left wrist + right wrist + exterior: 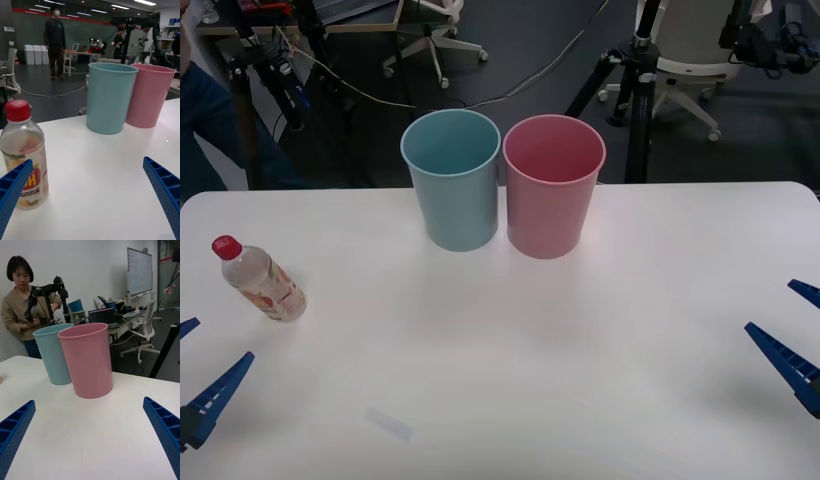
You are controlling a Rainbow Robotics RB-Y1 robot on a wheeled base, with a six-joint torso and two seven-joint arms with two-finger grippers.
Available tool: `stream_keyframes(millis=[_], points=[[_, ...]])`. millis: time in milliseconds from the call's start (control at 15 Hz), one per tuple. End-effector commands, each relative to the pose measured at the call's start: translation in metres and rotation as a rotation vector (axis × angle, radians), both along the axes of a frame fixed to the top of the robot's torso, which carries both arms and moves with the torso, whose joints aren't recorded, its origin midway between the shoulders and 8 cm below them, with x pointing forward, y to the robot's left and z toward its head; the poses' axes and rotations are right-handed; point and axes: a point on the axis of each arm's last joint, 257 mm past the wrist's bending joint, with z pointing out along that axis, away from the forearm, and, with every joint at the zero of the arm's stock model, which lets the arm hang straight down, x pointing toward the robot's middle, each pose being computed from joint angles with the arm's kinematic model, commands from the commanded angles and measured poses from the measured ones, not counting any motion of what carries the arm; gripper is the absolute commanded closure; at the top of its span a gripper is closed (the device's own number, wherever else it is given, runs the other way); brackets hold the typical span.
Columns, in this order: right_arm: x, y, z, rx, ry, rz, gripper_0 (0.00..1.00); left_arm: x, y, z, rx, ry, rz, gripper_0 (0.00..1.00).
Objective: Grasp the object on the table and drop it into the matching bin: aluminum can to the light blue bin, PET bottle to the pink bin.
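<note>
- One small clear plastic bottle (pixel 260 279) with a red screw cap and a pink, red and white label stood upright on the large white smooth-topped counter (pixel 510 380), near its left edge and well apart from the bins.
- Two tall round tapered plastic bins stood side by side at the far middle of the counter: one light blue bin (pixel 452 178) on the left and one pink bin (pixel 553 184) on the right, their rims touching or nearly so.
- From above, both bins looked empty inside.
- The left gripper (pixel 195 375) hovered well above the near left corner of the counter, its two blue ribbed fingers (pixel 13 187) spread wide and gripping nothing.
- In the left wrist view the bottle (pixel 24 155) stood just beside one of those fingers, partly behind it; I could not tell whether they touched.
- The right gripper (pixel 798 330) hovered at the near right edge of the counter, its two blue fingers (pixel 163 427) likewise spread wide with nothing between them, pointed toward the pink bin (pixel 87 359).
</note>
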Motion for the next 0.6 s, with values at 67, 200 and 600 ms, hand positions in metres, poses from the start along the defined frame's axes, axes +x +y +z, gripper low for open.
stream_keyframes(millis=[67,200,600], points=[[0.000,0.000,0.000,0.000,0.000,0.000,0.00,0.007,0.015,-0.012,-0.015,-0.017,0.046,0.00],[0.000,0.000,0.000,0.000,0.000,0.000,0.00,0.014,0.030,-0.023,0.009,-0.023,0.086,0.00],[0.000,0.000,0.000,0.000,0.000,0.000,0.00,0.054,0.043,-0.051,0.003,-0.002,0.118,0.00]])
